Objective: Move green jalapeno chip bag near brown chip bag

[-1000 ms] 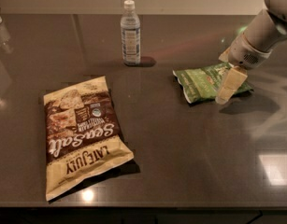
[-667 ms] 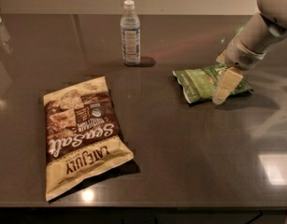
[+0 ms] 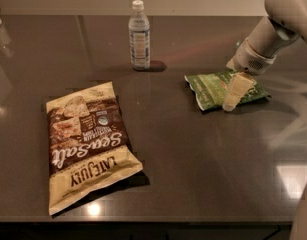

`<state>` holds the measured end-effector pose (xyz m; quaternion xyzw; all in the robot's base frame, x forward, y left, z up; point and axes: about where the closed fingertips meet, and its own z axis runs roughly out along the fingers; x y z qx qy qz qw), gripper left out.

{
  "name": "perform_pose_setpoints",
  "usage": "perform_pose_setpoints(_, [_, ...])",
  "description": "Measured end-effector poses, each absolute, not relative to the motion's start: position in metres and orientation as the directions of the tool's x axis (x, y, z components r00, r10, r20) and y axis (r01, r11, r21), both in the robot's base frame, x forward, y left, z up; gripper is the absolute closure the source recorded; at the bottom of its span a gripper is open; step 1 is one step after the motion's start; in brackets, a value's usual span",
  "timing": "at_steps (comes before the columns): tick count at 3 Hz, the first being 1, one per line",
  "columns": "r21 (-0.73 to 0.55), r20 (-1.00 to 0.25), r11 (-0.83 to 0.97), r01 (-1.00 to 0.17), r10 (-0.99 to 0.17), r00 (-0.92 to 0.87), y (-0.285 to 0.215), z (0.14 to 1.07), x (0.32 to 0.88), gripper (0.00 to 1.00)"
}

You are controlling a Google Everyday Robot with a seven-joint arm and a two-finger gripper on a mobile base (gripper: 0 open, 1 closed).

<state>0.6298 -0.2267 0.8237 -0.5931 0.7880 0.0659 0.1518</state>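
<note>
The green jalapeno chip bag [image 3: 209, 90] lies flat on the dark table at the right. The brown chip bag [image 3: 88, 143] with "Sea Salt" lettering lies flat at the front left, far from the green bag. My gripper [image 3: 234, 93] reaches down from the upper right and sits over the right half of the green bag, its cream tip at the bag's near edge. It hides part of the bag.
A clear water bottle [image 3: 139, 35] stands upright at the back middle, between the two bags. The dark table [image 3: 193, 164] has its front edge near the bottom of the view. My white arm [image 3: 278, 19] fills the top right corner.
My gripper has shifted slightly left over the green bag. The green bag, the brown bag and the bottle have not moved.
</note>
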Motion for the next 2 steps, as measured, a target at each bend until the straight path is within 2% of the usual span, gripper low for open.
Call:
perform_pose_setpoints(1, [-0.05, -0.306, 0.285, -0.957, -0.917, -0.256, -0.2219, 0.8249, 0.6301, 0.28])
perform_pose_setpoints(2, [-0.042, -0.302, 0.284, -0.958, -0.918, -0.258, -0.2201, 0.8256, 0.6305, 0.51])
